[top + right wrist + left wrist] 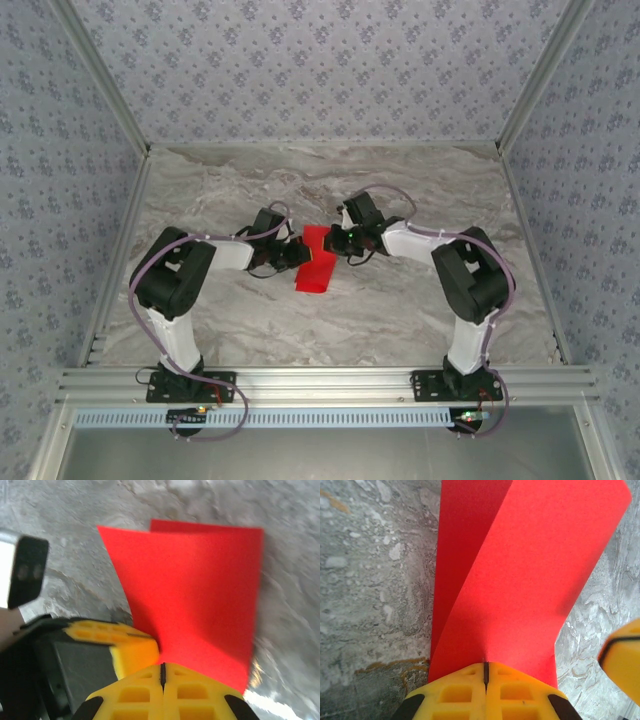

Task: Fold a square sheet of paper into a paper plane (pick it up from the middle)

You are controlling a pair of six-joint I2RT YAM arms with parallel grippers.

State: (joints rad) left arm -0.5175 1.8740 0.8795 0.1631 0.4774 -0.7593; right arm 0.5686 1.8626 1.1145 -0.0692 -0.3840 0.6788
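The square sheet of paper (316, 264) is bright red and doubled over into two layers, held between both grippers at mid-table. My left gripper (297, 253) pinches its left side, and in the left wrist view the yellow jaws (485, 669) are shut on the sheet's (520, 575) near edge. My right gripper (336, 243) pinches the upper right side, and its jaws (162, 669) are likewise shut on the sheet (200, 580). The two grippers sit almost touching: the left gripper's yellow fingers (127, 647) show beside the right jaws. The paper plane is not made yet.
The grey marble table (420, 180) lies open all around the paper. Patterned walls enclose the back and both sides. An aluminium rail (330, 382) with both arm bases runs along the near edge.
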